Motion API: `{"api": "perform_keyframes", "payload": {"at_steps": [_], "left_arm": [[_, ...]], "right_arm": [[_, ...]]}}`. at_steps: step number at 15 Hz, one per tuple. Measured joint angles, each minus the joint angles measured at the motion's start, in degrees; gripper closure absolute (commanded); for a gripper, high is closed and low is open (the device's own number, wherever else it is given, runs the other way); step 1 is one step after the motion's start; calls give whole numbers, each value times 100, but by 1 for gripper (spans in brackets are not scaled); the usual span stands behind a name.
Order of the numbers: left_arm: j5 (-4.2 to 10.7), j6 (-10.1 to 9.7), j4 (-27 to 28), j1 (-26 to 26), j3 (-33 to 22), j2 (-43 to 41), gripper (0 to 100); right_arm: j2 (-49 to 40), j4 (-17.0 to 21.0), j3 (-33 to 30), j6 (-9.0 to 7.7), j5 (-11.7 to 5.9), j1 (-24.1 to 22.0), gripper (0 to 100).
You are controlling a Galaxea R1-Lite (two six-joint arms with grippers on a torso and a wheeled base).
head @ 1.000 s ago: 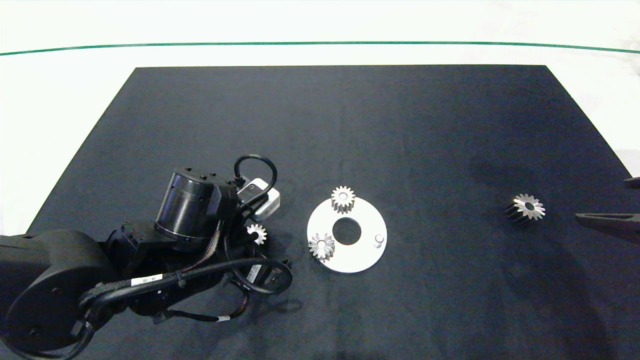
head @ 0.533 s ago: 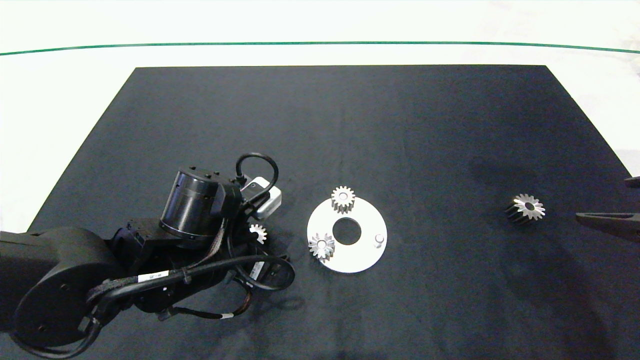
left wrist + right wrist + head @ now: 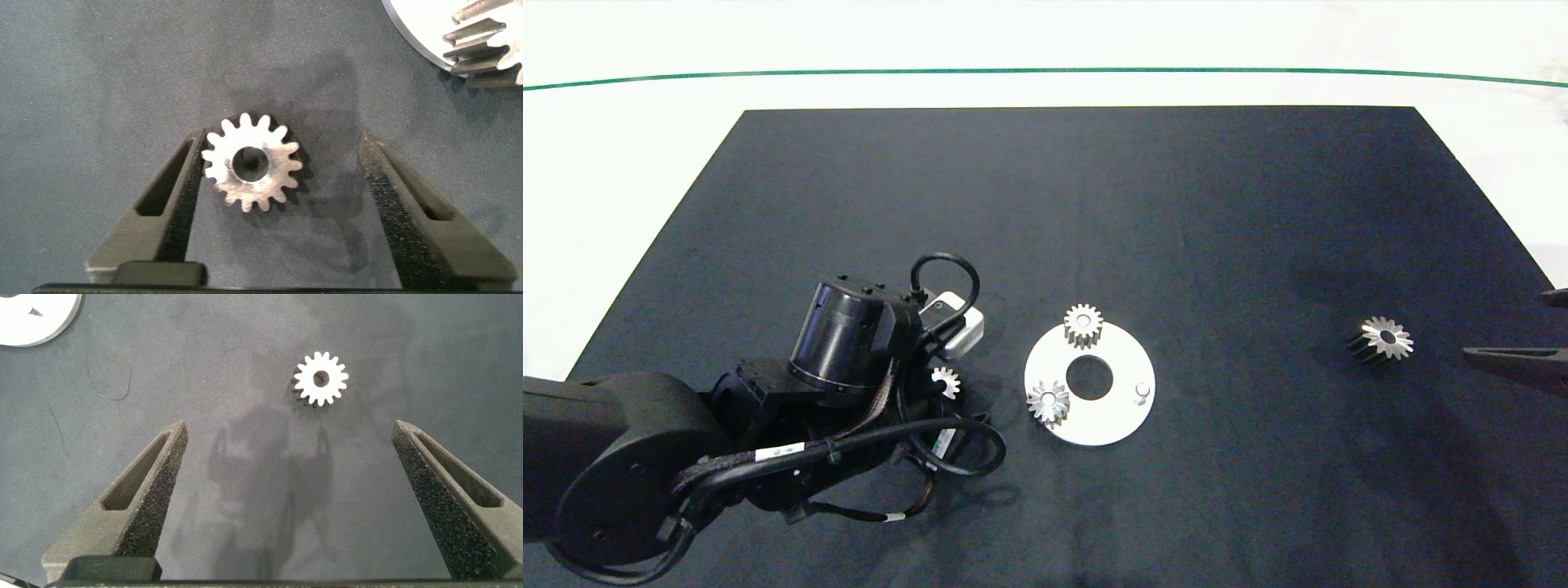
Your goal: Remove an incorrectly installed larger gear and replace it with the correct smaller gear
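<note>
Left wrist view has the left gripper (image 3: pixel 282 208) spread wide around the smaller gear (image 3: pixel 252 162), which lies flat on the dark mat (image 3: pixel 1094 204). It's between the fingers, right up against one finger (image 3: pixel 167 196), with a clear gap to the other. The white disc (image 3: pixel 1107 420) sits nearby with two gears on it. The right gripper (image 3: pixel 302 498) is also wide open, holding nothing, with the larger gear (image 3: pixel 320 378) out beyond its fingertips.

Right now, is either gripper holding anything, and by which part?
Nothing is held. The left gripper is open around the smaller gear on the mat, one finger at its teeth. The right gripper is open, empty.
</note>
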Motion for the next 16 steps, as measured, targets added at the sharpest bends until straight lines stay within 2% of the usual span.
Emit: {"api": "perform_keyframes", "payload": {"at_steps": [9,11,16], "left_arm": [[0,-18,-9,24,-55,74,50],[60,-18,-11,33,-55,79,55],[74,-13,-20,59,-52,83,64]], "right_arm": [[0,2,0,0,37,-69,0],[-1,0,0,0,79,-107,0],[-9,0,0,-2,116,-174,0]]}}
